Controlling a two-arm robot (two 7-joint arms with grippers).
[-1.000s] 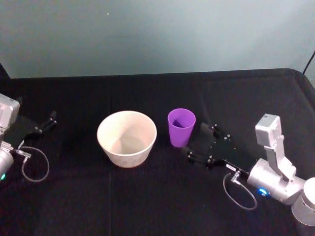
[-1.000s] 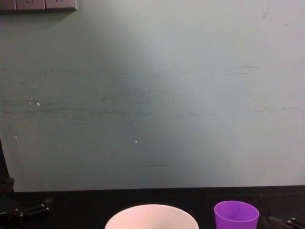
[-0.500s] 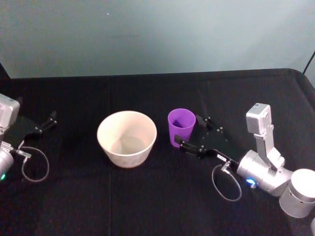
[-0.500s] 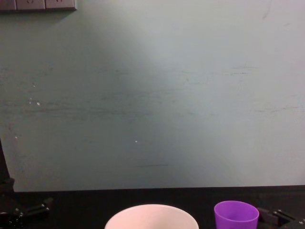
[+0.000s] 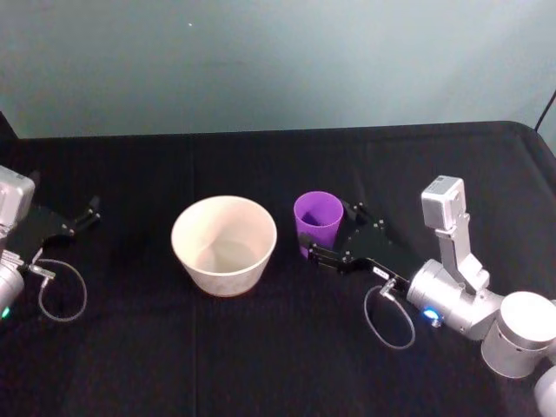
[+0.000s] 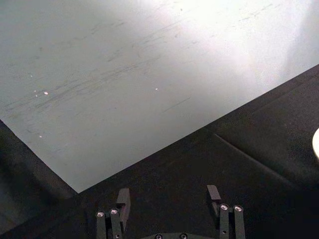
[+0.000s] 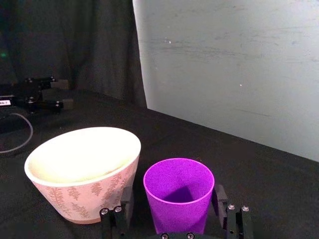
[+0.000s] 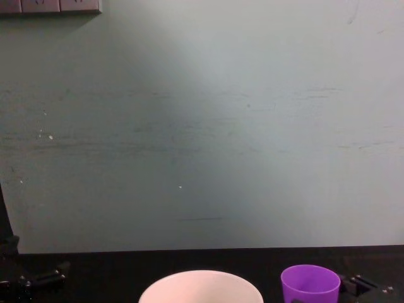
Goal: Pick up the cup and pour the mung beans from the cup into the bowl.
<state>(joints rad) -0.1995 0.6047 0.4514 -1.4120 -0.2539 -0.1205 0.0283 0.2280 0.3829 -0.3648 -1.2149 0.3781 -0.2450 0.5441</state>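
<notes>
Right gripper [image 7: 172, 193] advanced, jaws spread around the cup [image 7: 178, 199] in its wrist view; left gripper [image 6: 168, 191] idles, jaws spread.

black cloth-covered table [image 5: 261, 347] - matte, a few creases. pale grey-green wall [image 8: 202, 126] behind it, scuffed and streaked, socket plates [image 8: 50, 5] high up on the left. dark curtain [image 7: 65, 45] meets the wall on the left side.

smooth plastic cup [image 5: 318, 222], matt cloth table cover [image 5: 261, 347]
</notes>
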